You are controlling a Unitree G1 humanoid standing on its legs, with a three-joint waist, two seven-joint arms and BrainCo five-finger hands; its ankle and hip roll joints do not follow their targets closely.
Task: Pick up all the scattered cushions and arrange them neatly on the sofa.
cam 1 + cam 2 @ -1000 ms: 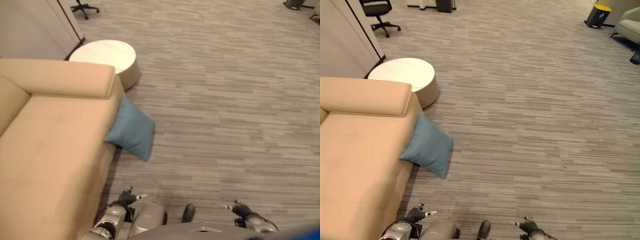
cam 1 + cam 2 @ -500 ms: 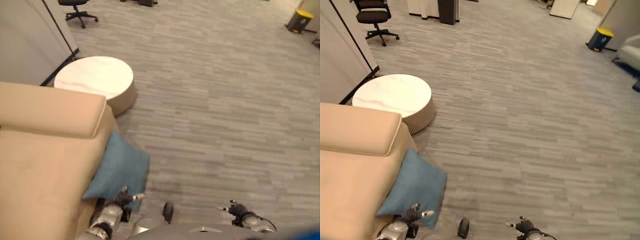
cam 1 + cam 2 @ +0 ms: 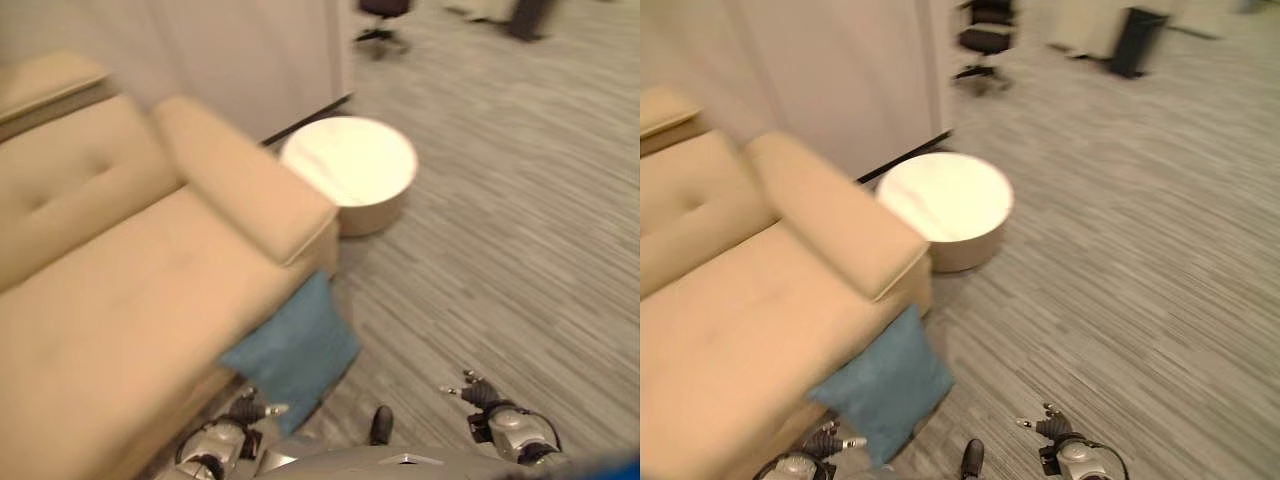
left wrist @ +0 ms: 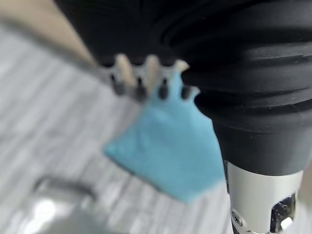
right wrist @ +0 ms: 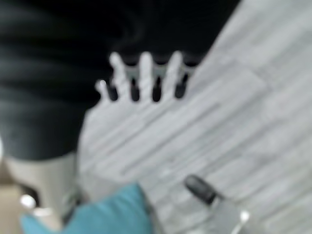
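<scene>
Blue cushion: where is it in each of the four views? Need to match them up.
Left eye view: blue cushion on the floor against the sofa front, lower centre.
Right eye view: cushion, lower left of centre.
Left wrist view, past the left hand.
Right wrist view: a corner.
Shared landmark in both eye views: round white table.

You see grey striped carpet floor (image 3: 1140, 260). On it stand a beige sofa (image 3: 750, 310) and round white table (image 3: 945, 200). A blue cushion (image 3: 885, 390) leans against the sofa's end.
</scene>
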